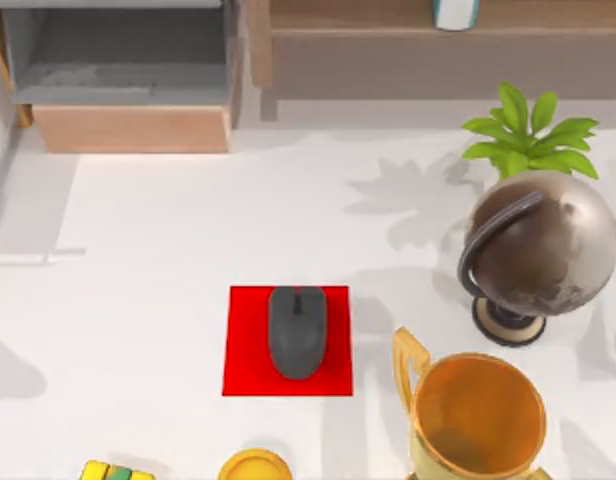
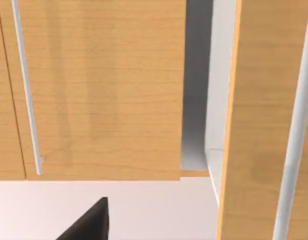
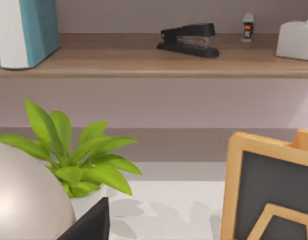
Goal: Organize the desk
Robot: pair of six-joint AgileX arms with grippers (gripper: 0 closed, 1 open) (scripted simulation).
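Note:
The white desk (image 1: pixel 138 260) carries a dark grey mouse (image 1: pixel 297 330) lying on a red square mat (image 1: pixel 243 372) near its front middle. At the back left, a light wooden unit has its drawer (image 1: pixel 128 70) pulled open, showing a grey inside. A dark part of my left gripper (image 2: pixel 89 225) shows close in front of the wooden unit's front panel (image 2: pixel 104 90) and its silver bar handle (image 2: pixel 26 90). A dark part of my right gripper (image 3: pixel 89 225) shows near the green plant (image 3: pixel 79 160), facing the shelf (image 3: pixel 144 65).
A brown globe (image 1: pixel 538 250), the potted plant (image 1: pixel 528 135) and a gold trophy (image 1: pixel 478 420) crowd the right side. A yellow round object (image 1: pixel 254 466) and a yellow-green block (image 1: pixel 116 472) sit at the front edge. The shelf holds a stapler (image 3: pixel 189 40), a teal book (image 3: pixel 26 30) and a white box (image 3: pixel 296 40); a wooden frame (image 3: pixel 269 195) stands nearby.

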